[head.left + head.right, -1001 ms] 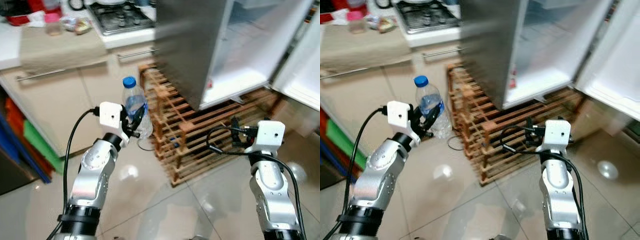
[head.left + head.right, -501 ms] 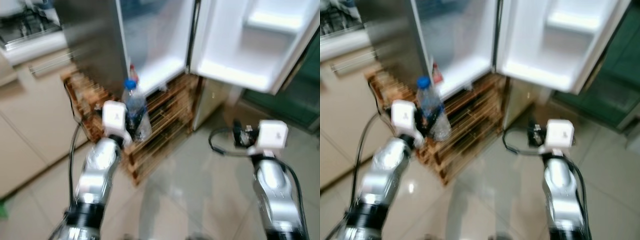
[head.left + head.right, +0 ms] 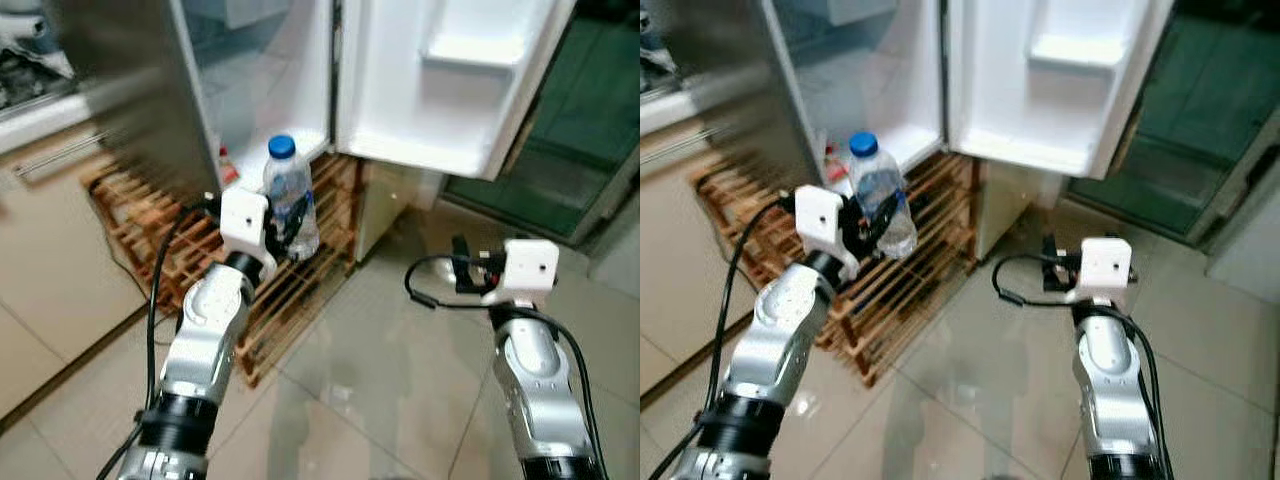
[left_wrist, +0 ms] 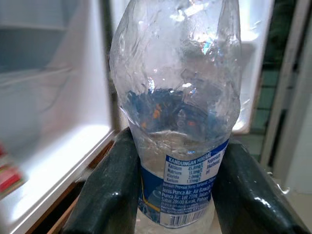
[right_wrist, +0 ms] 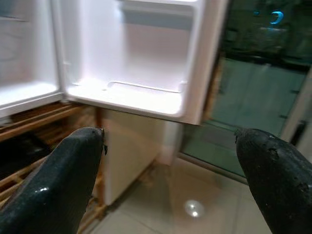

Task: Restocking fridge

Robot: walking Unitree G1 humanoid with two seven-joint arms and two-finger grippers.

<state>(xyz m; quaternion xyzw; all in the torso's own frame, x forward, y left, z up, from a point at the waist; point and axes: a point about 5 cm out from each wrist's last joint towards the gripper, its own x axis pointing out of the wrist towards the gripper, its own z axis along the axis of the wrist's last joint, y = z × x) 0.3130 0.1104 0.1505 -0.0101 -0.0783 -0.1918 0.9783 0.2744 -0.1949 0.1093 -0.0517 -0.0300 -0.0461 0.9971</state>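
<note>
Up front, the left gripper (image 3: 287, 228) holds a clear plastic water bottle (image 3: 289, 200) upright, raised before the open fridge (image 3: 270, 80). Its two black fingers (image 4: 109, 190) press against the bottle's lower body from either side, closed as far as the plastic allows. The bottle has a blue cap (image 3: 282, 147) and a crumpled, dented upper wall with little water inside. A blue and white label (image 4: 187, 183) wraps the lower part; in the left wrist view some of its print can be read: "KANDUNGAN MINERAL", then a list with "Kalsium", "Natrium", "Klorida", "Kalium" and amounts in mg/l. Smaller lines below are too blurred to read for sure, and a barcode strip sits at the label's bottom edge.

Behind the bottle, the fridge's white interior stands bare but for a small red item on its floor, with the stainless side wall on the robot's left. The fridge door (image 3: 450, 80) swings out to the robot's right, showing white moulded door shelves (image 5: 141, 92). The fridge rests on a wooden slatted pallet (image 3: 150, 225) over a pale tiled floor (image 3: 380, 350). A small red object near the fridge's lower edge is too blurred to identify.

Further right, the right gripper (image 5: 170, 165) hangs low above the floor, its fingers (image 5: 68, 170) spread wide apart with nothing between them, pointing toward the door's lower shelf.
</note>
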